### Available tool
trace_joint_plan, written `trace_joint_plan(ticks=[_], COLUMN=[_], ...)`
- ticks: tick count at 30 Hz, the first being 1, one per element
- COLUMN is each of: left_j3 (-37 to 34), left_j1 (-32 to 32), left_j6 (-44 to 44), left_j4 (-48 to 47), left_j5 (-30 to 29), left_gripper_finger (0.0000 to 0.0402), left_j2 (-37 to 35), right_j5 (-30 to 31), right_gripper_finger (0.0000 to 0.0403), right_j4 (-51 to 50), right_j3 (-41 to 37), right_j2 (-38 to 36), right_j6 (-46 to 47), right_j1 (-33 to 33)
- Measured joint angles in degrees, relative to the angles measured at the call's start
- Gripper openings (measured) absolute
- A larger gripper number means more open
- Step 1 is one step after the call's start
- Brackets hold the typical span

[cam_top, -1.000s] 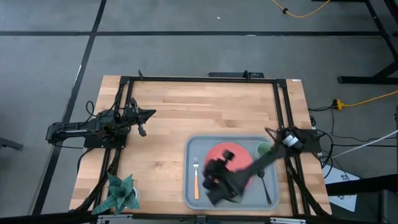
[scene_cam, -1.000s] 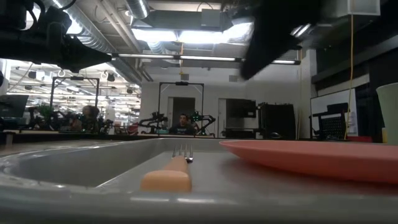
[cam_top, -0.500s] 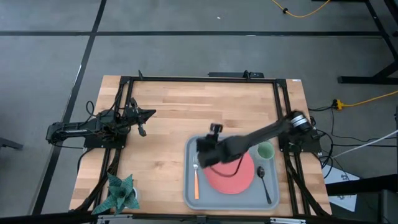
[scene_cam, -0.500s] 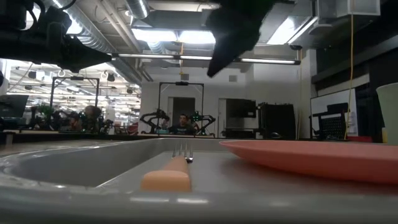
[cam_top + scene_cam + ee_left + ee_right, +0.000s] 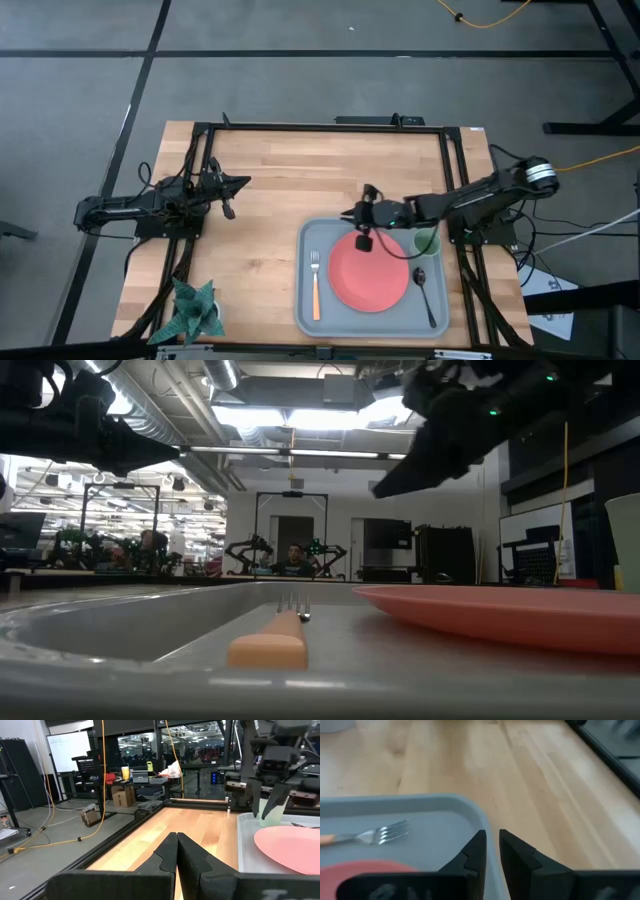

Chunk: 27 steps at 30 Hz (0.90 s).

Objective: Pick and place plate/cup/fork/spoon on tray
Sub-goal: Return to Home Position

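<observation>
The grey-blue tray (image 5: 305,300) lies at the table's near right. On it lie the coral-red plate (image 5: 370,272) in the middle, the orange-handled fork (image 5: 315,285) to the plate's left, the dark spoon (image 5: 425,288) to its right, and the pale green cup (image 5: 428,241) upright in the far right corner. My right gripper (image 5: 350,215) hangs above the tray's far edge, empty and open by a narrow gap (image 5: 491,836), pointing toward the table's left. My left gripper (image 5: 240,183) waits shut at the far left (image 5: 176,840).
A green patterned thing (image 5: 192,310) sits at the table's near left corner. Black frame rails (image 5: 320,127) run along the table's far, left and right edges. Bare wood (image 5: 280,180) lies left of and beyond the tray. A person (image 5: 292,563) shows far behind in the room.
My right gripper has gone from over the tray's near part toward the table's far edge, passing over the fork's side, and now hangs above the tray's far edge. The plate, fork, spoon and cup have stayed in place on the tray.
</observation>
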Motion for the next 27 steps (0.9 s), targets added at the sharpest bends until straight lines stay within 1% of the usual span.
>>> trace_joint_plan(ticks=[2, 6, 9, 13, 19, 22, 27], left_j3=[0.0, 0.0, 0.0, 0.0, 0.0, 0.0, 0.0], left_j1=[0.0, 0.0, 0.0, 0.0, 0.0, 0.0, 0.0], left_j6=[0.0, 0.0, 0.0, 0.0, 0.0, 0.0, 0.0], left_j4=[0.0, 0.0, 0.1, 0.1, -0.1, 0.0, 0.0], left_j5=[0.0, 0.0, 0.0, 0.0, 0.0, 0.0, 0.0], left_gripper_finger=[0.0, 0.0, 0.0, 0.0, 0.0, 0.0, 0.0], left_j2=[0.0, 0.0, 0.0, 0.0, 0.0, 0.0, 0.0], right_j5=[-1.8, -3.1, -3.1, -2.9, -2.8, -3.1, -5.9], right_gripper_finger=[0.0057, 0.0057, 0.0057, 0.0057, 0.0057, 0.0057, 0.0057], right_j4=[0.9, 3.3, 6.0, 6.6, 15.9, 20.4, 22.5], right_j3=[-2.9, -10.0, -15.1, -21.8, -32.2, -36.4, -40.9], right_j2=[-3.5, -10.6, -15.8, -21.5, -30.0, -34.0, -40.0], right_j6=[0.2, -0.2, -0.1, 1.6, 1.8, 1.8, -1.4], right_j1=[-0.6, -0.8, -0.8, -0.8, -0.8, -0.8, -0.8])
